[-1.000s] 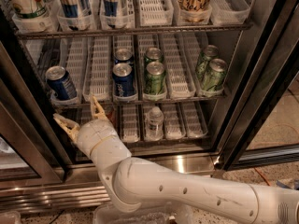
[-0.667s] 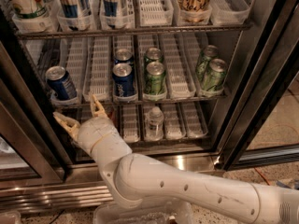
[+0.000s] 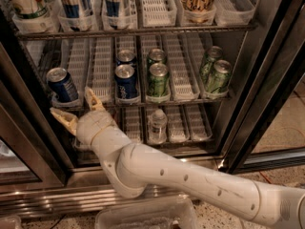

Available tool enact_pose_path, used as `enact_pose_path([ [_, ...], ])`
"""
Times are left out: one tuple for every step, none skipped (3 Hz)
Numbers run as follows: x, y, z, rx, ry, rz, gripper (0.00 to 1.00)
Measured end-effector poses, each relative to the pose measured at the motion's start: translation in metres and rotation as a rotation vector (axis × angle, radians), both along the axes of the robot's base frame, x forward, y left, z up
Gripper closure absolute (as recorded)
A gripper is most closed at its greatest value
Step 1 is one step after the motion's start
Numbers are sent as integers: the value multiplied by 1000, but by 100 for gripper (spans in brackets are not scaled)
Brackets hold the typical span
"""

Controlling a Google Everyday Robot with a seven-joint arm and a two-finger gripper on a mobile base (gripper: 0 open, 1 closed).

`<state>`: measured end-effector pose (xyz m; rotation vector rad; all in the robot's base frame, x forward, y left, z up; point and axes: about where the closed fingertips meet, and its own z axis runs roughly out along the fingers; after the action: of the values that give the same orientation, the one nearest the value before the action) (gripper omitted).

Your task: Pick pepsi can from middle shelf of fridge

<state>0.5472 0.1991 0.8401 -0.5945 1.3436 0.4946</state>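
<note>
The fridge stands open in front of me. Its middle shelf carries white lane trays. Three dark blue pepsi cans stand on it: one at the far left, one at the front of a middle lane and one behind that. My gripper is open and empty, its tan fingers spread just below and in front of the leftmost pepsi can, at the shelf's front edge, not touching the can.
Green cans stand in the lane right of the pepsi cans, and more green cans stand further right. A clear bottle stands on the lower shelf. Tall cans stand on the top shelf. My white arm crosses the fridge base.
</note>
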Motion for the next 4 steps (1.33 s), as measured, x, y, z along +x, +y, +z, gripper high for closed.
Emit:
enact_pose_path([
  [12,11,-3,10,-6,19,29],
  [24,20,-2,18,-24,32,29],
  [33,27,2,17,-43,48,31],
  [43,28,5,13,-53,53,32],
])
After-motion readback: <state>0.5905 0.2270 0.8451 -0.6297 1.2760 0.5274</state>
